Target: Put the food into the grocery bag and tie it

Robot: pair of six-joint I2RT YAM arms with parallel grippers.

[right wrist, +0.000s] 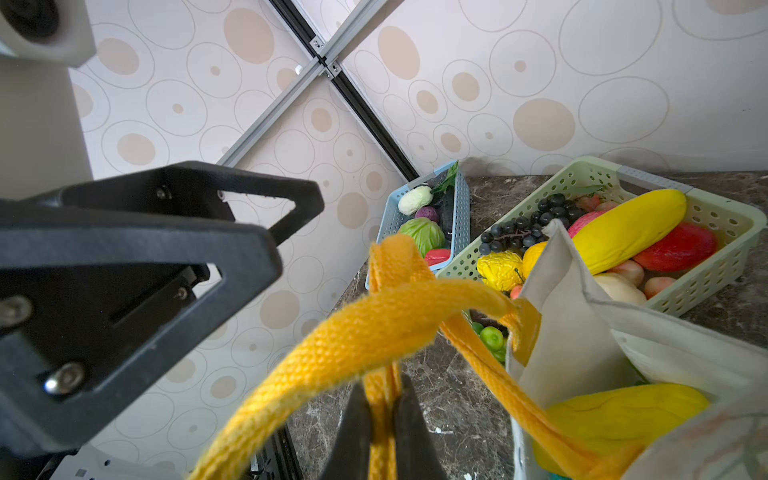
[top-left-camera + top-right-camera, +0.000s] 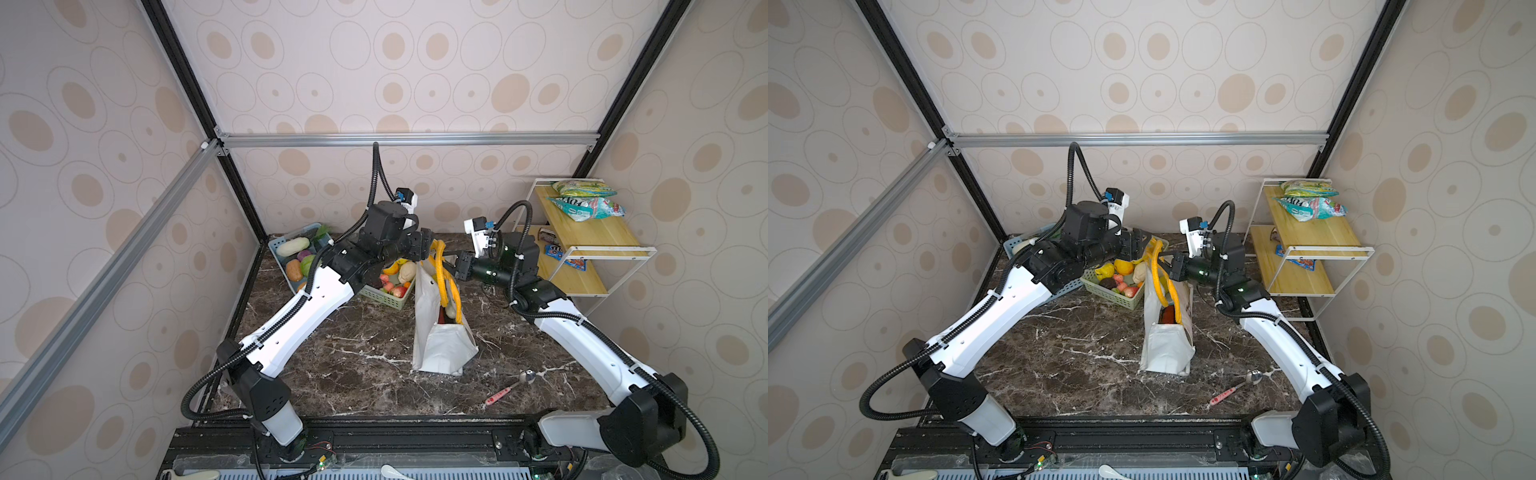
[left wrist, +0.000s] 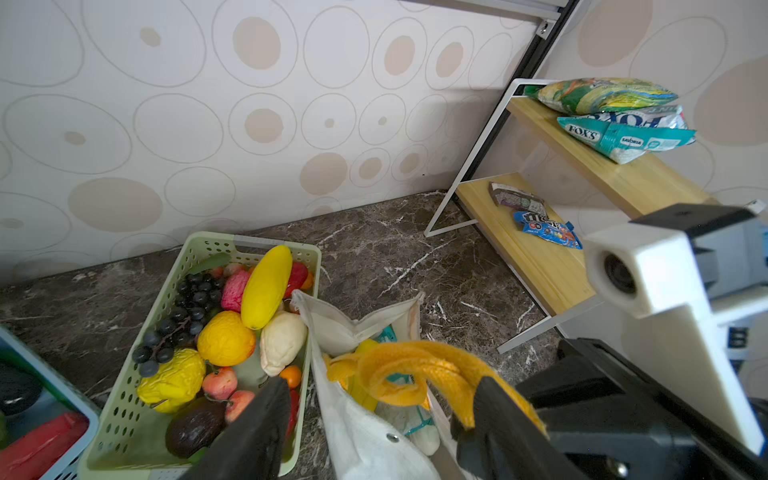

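While my right hand (image 1: 382,401) is clamped on a run of the yellow-orange strap handles (image 1: 374,332), my left hand (image 3: 382,386) has its fingers (image 3: 257,428) well apart. A loop of strap lies between them and rests against one finger. The right wrist view shows the straps crossing over one another above the bag's mouth; I cannot tell whether that is a tight knot.

In both top views the two hands meet over the far end of the grocery bag (image 2: 440,345). It stands upright about the middle of the worktop (image 2: 332,365), with its mouth pinched narrow. Inside it I see a yellow piece (image 1: 623,411), and in the left wrist view a bit of the teal packet (image 3: 388,332). In a top view a white piece (image 2: 451,309) shows at the near end of the mouth.

Just beside the bag, toward the far edge, sits a green basket (image 2: 386,301) of toy fruit (image 3: 226,338). A blue basket (image 2: 278,249) with vegetables occupies the far left corner. A two-shelf rack (image 2: 582,235) stands along the right edge at the far corner, with snack packets (image 2: 590,208) on top. A spoon (image 2: 509,388) lies near the front right corner, well apart from the bag.
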